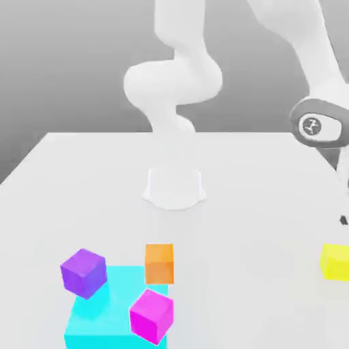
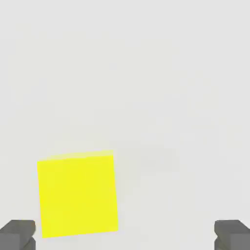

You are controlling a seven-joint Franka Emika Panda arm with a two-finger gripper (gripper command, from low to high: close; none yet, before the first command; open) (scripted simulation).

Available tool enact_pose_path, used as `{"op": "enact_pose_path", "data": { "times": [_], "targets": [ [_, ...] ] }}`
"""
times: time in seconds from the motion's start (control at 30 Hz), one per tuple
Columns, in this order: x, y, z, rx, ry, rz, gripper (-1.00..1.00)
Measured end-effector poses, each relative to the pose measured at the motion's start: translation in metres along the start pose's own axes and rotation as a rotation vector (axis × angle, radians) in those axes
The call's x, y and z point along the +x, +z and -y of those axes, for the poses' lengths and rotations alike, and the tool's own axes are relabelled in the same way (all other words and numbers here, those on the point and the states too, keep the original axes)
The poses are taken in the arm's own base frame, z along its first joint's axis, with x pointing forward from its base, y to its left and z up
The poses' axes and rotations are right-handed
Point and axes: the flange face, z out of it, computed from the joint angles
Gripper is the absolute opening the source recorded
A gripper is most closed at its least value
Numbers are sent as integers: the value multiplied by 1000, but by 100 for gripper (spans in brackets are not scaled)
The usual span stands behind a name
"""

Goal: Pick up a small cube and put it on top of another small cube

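The small yellow cube (image 1: 335,261) rests on the white table at the exterior view's right edge. In the hand view the same yellow cube (image 2: 78,194) lies below the hand, closer to one grey fingertip (image 2: 18,233) than to the other. My gripper (image 2: 125,235) is open, its fingers wide apart and clear of the cube. The arm's wrist (image 1: 317,126) hangs above the cube. An orange cube (image 1: 159,263), a purple cube (image 1: 84,272) and a magenta cube (image 1: 151,315) stand at the front left.
A large cyan block (image 1: 112,310) lies among the three small cubes at the front left. The robot's white base (image 1: 174,187) stands mid-table. Bare white tabletop (image 1: 259,232) separates the yellow cube from the others.
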Motion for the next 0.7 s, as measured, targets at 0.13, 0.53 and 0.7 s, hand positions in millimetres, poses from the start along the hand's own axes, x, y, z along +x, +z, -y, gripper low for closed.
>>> {"op": "enact_pose_path", "data": {
  "times": [0.13,0.53,0.7],
  "targets": [
    [-3,46,3,1,-10,6,-100],
    [-2,-8,0,0,-2,7,-100],
    [26,-45,-119,-29,415,9,-100]
  ]
}}
